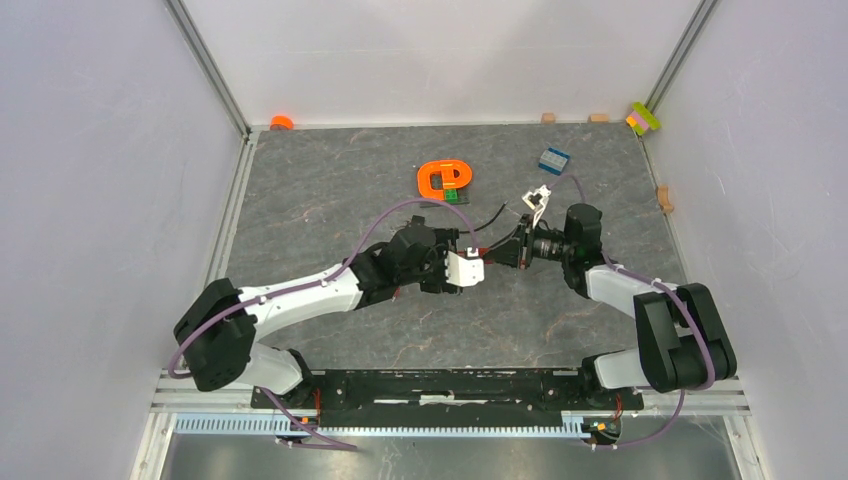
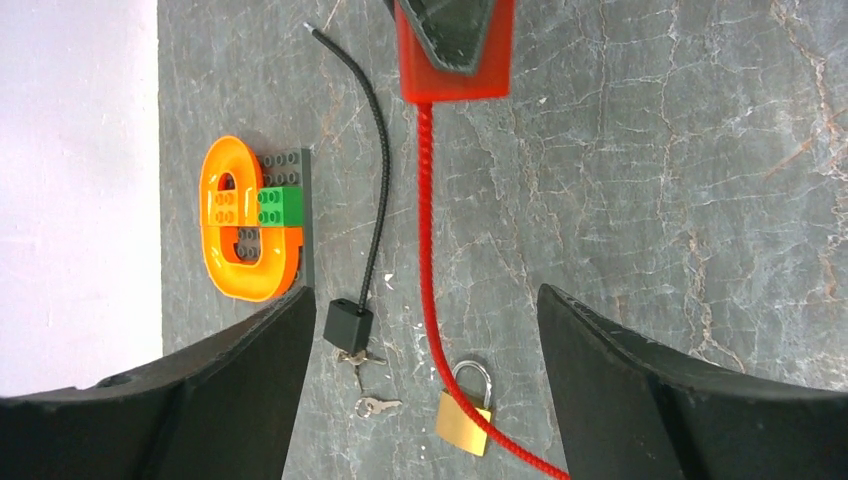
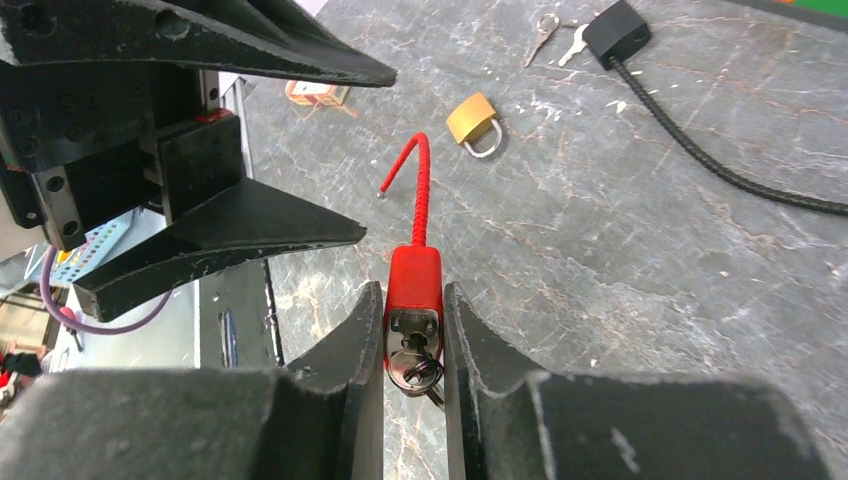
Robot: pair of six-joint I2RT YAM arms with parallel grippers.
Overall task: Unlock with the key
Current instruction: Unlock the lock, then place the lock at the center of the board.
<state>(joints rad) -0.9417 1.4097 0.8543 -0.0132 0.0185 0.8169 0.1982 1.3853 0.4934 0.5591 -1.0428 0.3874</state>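
between the fingers of the right gripper (image 3: 413, 292) sits the red lock body (image 3: 413, 272), pinched tight by its sides above the table (image 2: 650, 200), with what looks like the key (image 3: 410, 368) seated in its end, facing back toward that wrist. the red cable (image 2: 428, 250) trails out of it, its far end loose. my left gripper (image 2: 422, 300) stands wide open just beyond, holding nothing. my worry: the key head is tucked between the right fingers, so the left jaws may foul them reaching in, or the turn may twist the lock out of the pinch. the brass padlock (image 2: 465, 418), the black cable lock (image 2: 348, 325) and its loose keys (image 2: 365, 385) lie beneath, easy to snag.
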